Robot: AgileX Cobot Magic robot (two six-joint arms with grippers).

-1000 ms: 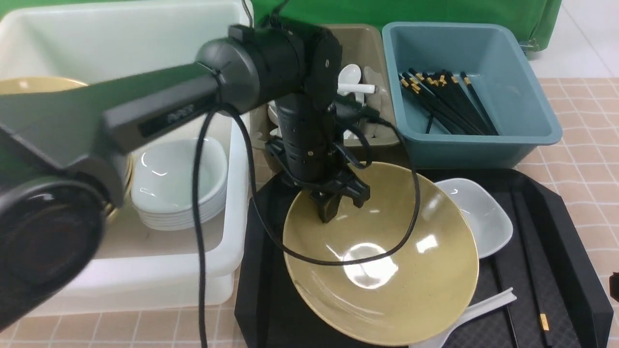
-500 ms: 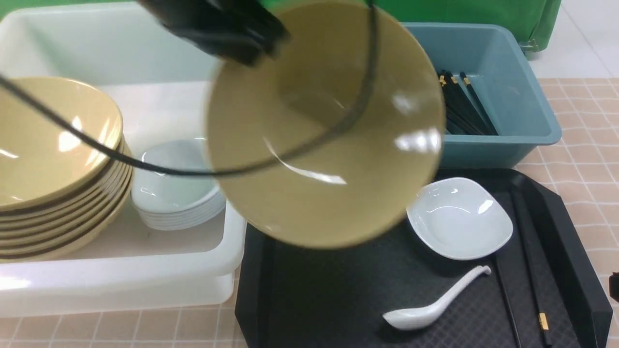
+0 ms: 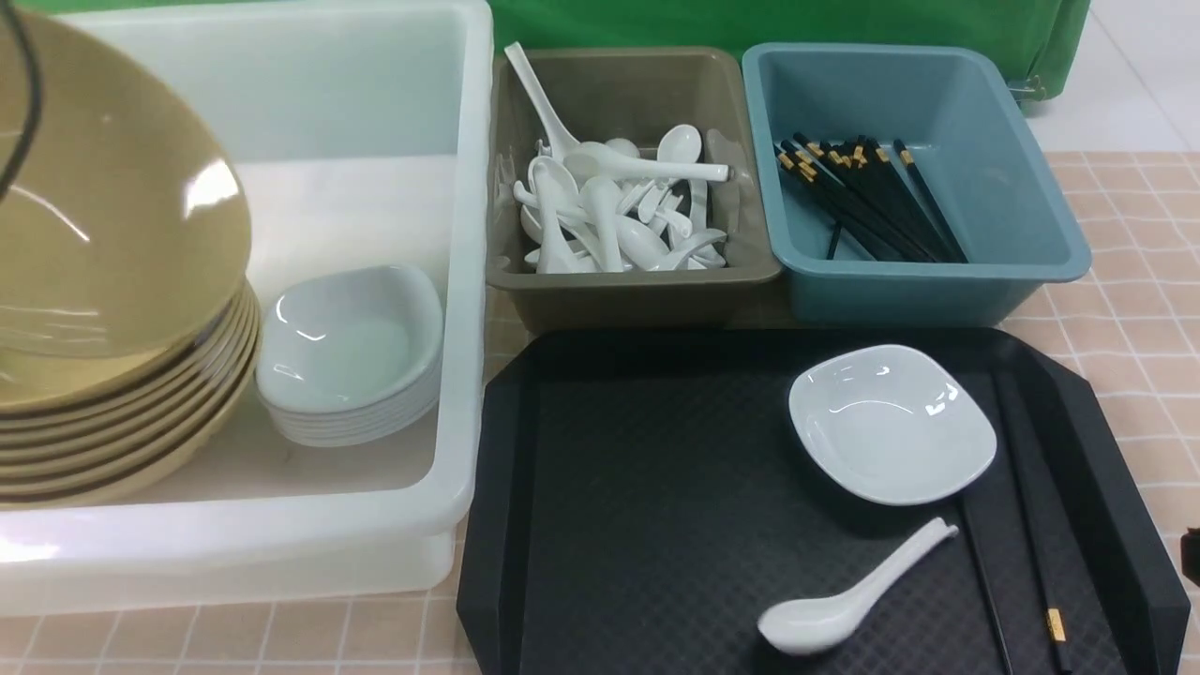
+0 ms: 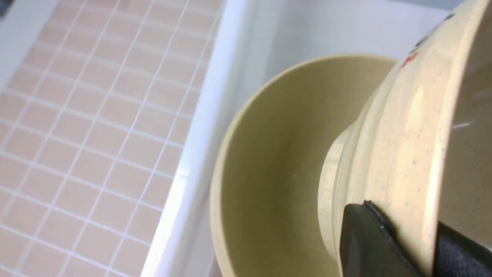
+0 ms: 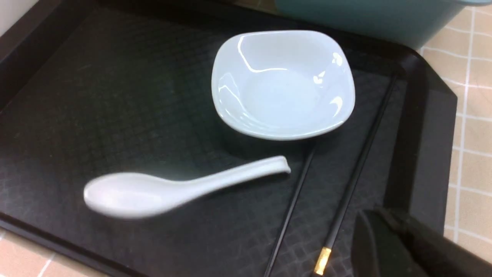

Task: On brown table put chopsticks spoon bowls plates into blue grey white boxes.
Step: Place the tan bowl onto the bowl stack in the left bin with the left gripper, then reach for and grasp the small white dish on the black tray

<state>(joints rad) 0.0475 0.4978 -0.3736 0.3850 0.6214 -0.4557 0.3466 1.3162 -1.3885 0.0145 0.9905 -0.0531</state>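
Observation:
My left gripper (image 4: 423, 246) is shut on the rim of a yellow bowl (image 4: 415, 115), one finger on each side of its wall. The front view shows this bowl (image 3: 103, 206) tilted above the stack of bowls (image 3: 112, 441) in the white box (image 3: 464, 281); the gripper itself is out of that view. A white plate (image 3: 891, 422), a spoon (image 3: 848, 600) and two black chopsticks (image 3: 1031, 525) lie on the black tray (image 3: 609, 487). My right gripper (image 5: 388, 246) is shut and empty, hovering over the tray's edge beside the chopsticks (image 5: 353, 169), short of the spoon (image 5: 177, 188) and plate (image 5: 282, 82).
A stack of white plates (image 3: 352, 356) sits in the white box beside the bowls. The grey box (image 3: 637, 281) holds several spoons, and the blue box (image 3: 937, 291) several chopsticks. The tiled brown table (image 3: 1125, 300) shows to the right of the tray.
My left arm has lifted the yellow bowl off the tray and carried it left, over the bowl stack in the white box. The spoon and plate on the tray are now uncovered.

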